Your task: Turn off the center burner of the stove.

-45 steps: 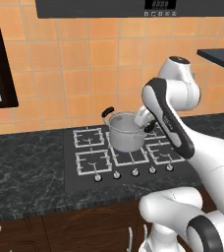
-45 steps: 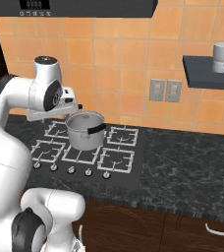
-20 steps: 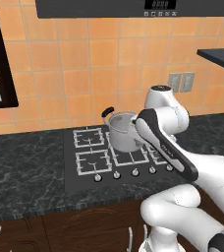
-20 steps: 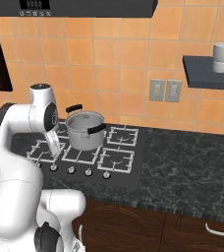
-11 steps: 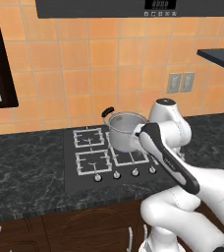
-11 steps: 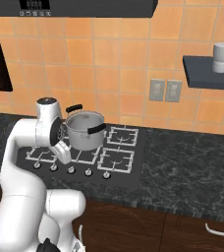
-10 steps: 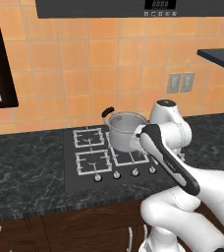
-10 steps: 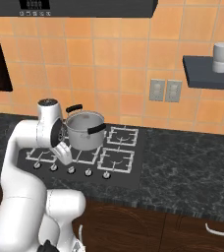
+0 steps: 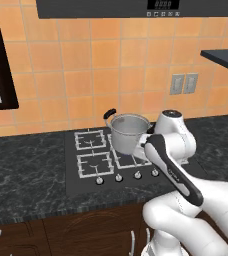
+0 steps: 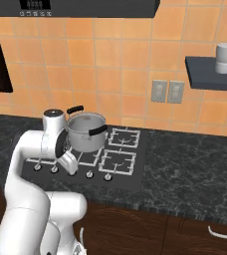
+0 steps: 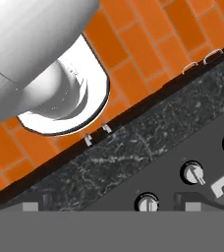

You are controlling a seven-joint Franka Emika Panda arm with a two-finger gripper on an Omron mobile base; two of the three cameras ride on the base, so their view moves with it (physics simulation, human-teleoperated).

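Hand (image 10: 71, 168): low over the stove's front edge, at the knob row; finger spread cannot be told.

Knobs (image 11: 147, 202): in a diagonal row at the lower right of the hand view.

Stove (image 9: 81, 182): black cooktop set in the dark marbled desk (image 9: 26, 175), under the hand.

Center burner (image 9: 128, 159): just behind the hand, past the knobs, carrying a steel pot (image 10: 86, 130).

Orange tiled wall (image 10: 115, 64): farthest back.

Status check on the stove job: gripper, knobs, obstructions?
Gripper low above the round silver knobs, jaw state unclear. Black cooktop untouched. Steel pot sits on center grate.
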